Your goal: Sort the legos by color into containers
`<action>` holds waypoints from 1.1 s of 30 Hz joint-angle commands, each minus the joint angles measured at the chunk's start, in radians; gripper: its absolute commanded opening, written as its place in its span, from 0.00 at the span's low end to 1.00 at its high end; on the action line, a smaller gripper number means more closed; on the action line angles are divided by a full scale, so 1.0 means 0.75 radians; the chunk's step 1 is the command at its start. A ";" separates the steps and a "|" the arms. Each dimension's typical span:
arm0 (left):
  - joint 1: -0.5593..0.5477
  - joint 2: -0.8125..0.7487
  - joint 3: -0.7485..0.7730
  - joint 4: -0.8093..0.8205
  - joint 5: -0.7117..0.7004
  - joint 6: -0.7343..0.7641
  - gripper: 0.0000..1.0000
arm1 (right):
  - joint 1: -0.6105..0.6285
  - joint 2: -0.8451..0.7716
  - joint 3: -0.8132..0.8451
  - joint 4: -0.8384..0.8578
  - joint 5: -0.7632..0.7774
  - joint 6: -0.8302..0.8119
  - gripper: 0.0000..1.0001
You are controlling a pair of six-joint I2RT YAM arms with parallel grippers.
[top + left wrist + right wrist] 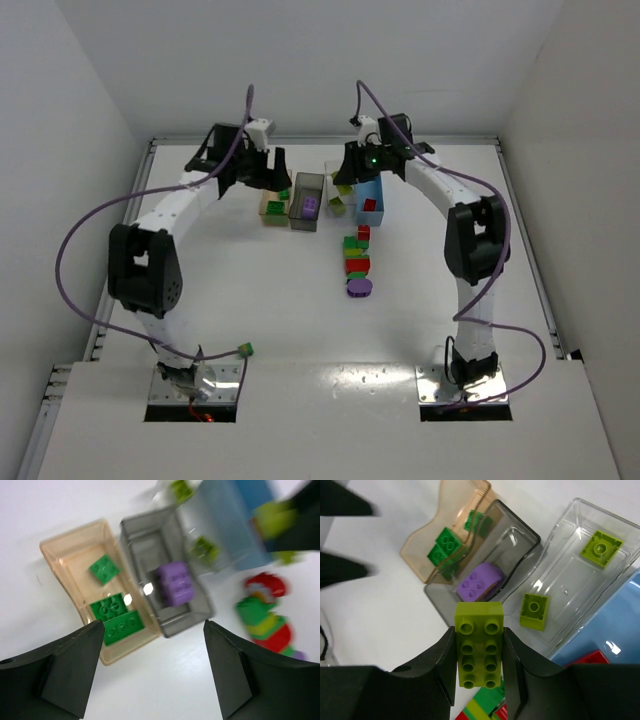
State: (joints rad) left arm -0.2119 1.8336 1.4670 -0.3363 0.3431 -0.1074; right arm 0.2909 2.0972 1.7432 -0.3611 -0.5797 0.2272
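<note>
Four bins stand in a row at the back: the tan bin (273, 207) holds dark green bricks (114, 611), the grey bin (306, 203) a purple brick (175, 583), the clear bin (580, 585) two lime bricks (535, 611), and the blue bin (370, 190) a red brick (370, 205). My right gripper (479, 635) is shut on a long lime brick (479, 642), held above the near ends of the grey and clear bins. My left gripper (154, 625) is open and empty, above the table just in front of the tan and grey bins.
A row of loose and stacked bricks (357, 262) in green, red, lime and purple lies on the table in front of the blue bin. A small green piece (245, 349) lies near the left arm's base. White walls enclose the table.
</note>
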 commanded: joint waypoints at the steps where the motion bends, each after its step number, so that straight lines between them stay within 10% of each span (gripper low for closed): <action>1: 0.061 -0.244 0.003 0.105 0.225 -0.127 0.87 | 0.013 0.079 0.109 0.025 0.073 -0.019 0.13; 15: 0.172 -0.544 -0.138 -0.480 0.357 0.655 1.00 | 0.078 0.251 0.237 0.013 0.290 -0.076 0.70; 25: 0.109 -0.649 -0.240 -1.206 0.449 1.454 0.95 | 0.091 -0.094 0.071 0.001 0.249 -0.090 0.81; 33: -0.112 -0.774 -0.475 -1.159 0.181 1.495 0.89 | 0.060 -0.434 -0.185 -0.044 0.304 -0.147 0.82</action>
State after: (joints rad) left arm -0.2504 1.3006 1.1397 -1.1931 0.5510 0.9352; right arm 0.3458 1.8427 1.6566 -0.3931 -0.3752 0.1604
